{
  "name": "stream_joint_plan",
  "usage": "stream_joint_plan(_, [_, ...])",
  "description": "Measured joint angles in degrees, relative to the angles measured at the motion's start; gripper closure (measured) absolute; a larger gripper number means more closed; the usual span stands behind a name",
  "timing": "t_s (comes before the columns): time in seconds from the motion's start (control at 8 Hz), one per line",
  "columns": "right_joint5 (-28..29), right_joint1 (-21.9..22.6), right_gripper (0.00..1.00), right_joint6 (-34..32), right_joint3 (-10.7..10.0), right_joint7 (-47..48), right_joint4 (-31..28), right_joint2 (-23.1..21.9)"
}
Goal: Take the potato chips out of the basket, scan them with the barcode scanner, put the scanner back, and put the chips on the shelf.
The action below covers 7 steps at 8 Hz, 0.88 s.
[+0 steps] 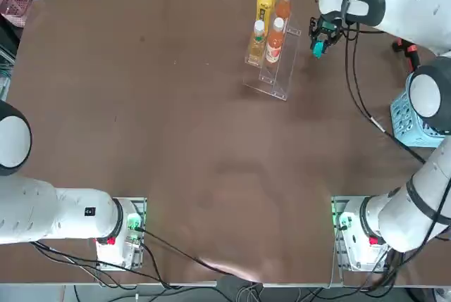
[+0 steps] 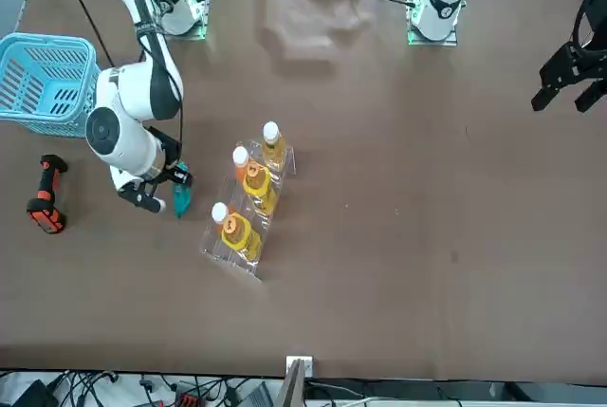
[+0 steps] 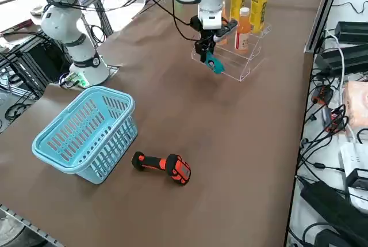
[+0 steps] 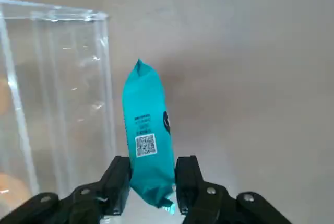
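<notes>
The teal packet of potato chips (image 4: 148, 135) hangs between my right gripper's fingers (image 4: 152, 179), which are shut on its upper end. My right gripper (image 1: 321, 43) hovers just right of the clear acrylic shelf (image 1: 276, 80), close to its end wall (image 4: 57, 93). In the front view the potato chips (image 2: 180, 200) dangle below the right gripper (image 2: 163, 184), left of the shelf (image 2: 226, 253). The barcode scanner (image 3: 164, 165) lies on the table near the light blue basket (image 3: 86, 135). From the right side, the potato chips (image 3: 214, 64) hang in front of the shelf (image 3: 241, 63).
Several orange and yellow bottles (image 1: 275, 41) stand on the shelf's tiers. The basket (image 1: 416, 122) sits at the table's right edge beneath my right arm. The scanner (image 2: 45, 195) lies beyond the basket (image 2: 43, 80), toward the far edge. Cables trail over the table's near side.
</notes>
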Motion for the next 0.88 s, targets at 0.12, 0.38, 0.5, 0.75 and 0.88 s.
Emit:
stream_joint_plan(0.12, [0.5, 1.0, 0.54, 0.0, 0.0, 1.7, 0.5, 0.0])
stream_joint_plan(0.38, [1.5, 1.7, 0.54, 0.3, 0.0, 3.6, 1.2, 0.0])
stream_joint_plan(0.5, [2.9, 1.7, 0.54, 1.2, 0.0, 3.8, 1.4, 0.0])
stream_joint_plan(0.75, [4.4, 2.5, 0.56, 2.8, 0.0, 4.5, 1.5, 0.4])
stream_joint_plan(0.88, [4.6, 3.3, 0.56, 4.0, 0.1, 5.6, 1.5, 0.8])
